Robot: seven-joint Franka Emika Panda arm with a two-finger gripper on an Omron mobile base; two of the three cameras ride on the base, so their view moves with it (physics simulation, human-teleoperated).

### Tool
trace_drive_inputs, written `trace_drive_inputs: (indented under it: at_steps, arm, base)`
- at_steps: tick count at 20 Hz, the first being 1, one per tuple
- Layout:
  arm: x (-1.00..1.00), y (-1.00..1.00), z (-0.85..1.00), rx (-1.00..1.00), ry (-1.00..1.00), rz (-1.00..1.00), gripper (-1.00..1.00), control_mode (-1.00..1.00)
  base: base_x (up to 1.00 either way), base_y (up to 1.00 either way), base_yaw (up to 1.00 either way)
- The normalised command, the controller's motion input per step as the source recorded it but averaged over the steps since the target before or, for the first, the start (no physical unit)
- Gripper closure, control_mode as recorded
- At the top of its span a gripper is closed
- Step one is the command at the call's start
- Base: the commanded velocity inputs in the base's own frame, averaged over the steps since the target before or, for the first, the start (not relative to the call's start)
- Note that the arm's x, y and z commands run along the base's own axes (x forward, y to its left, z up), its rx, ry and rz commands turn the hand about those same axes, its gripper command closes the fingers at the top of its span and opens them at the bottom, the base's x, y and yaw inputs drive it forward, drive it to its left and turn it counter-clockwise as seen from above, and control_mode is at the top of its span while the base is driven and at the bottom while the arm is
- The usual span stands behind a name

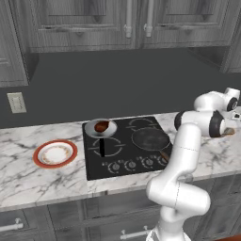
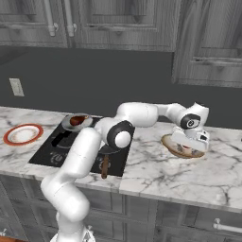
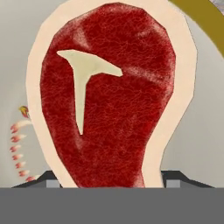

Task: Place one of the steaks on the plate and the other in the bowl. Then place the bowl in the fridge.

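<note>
The bright red steak (image 3: 109,100) with a pale edge and a white T-shaped bone lies close under the hand. It is over the grey inside of the tan bowl (image 2: 171,144), whose golden rim (image 3: 203,22) shows at the top right. My gripper (image 3: 111,179) is low over the bowl (image 2: 191,142), at the right of the counter. Its fingertips (image 3: 48,179) press against the steak's narrow end from both sides. The dark brown steak (image 1: 101,126) lies in a silver pan (image 1: 111,130) at the stove's back left. The red-rimmed plate (image 1: 38,159) sits bare on the counter at the left.
A black cooktop (image 1: 94,167) holds a dark frying pan (image 1: 150,139) with a wooden handle pointing at the front edge. Grey cabinets (image 1: 94,23) hang above the marble counter (image 2: 179,179). A wall socket (image 1: 16,102) is at the left.
</note>
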Motion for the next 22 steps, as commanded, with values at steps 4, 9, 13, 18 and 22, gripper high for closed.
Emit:
trace_drive_inputs:
  at_steps: [4, 9, 13, 18, 22]
  arm:
    - [0.00, 0.00, 0.00, 0.00, 0.00, 0.00, -1.00, -1.00]
    - [0.00, 0.01, 0.02, -0.02, 0.00, -0.01, -1.00, -1.00]
    - [-0.07, 0.14, 0.14, -0.04, 0.00, -0.04, -1.00, -1.00]
    - [-0.17, 0.22, 0.27, -0.04, 0.00, -0.10, -1.00, -1.00]
    - [-0.06, 0.07, 0.02, -0.02, 0.00, -0.08, -1.00, -1.00]
  base:
    - [0.00, 0.00, 0.00]
    - [0.00, 0.00, 0.00]
    - [0.00, 0.00, 0.00]
    - [0.00, 0.00, 0.00]
    - [0.00, 0.00, 0.00]
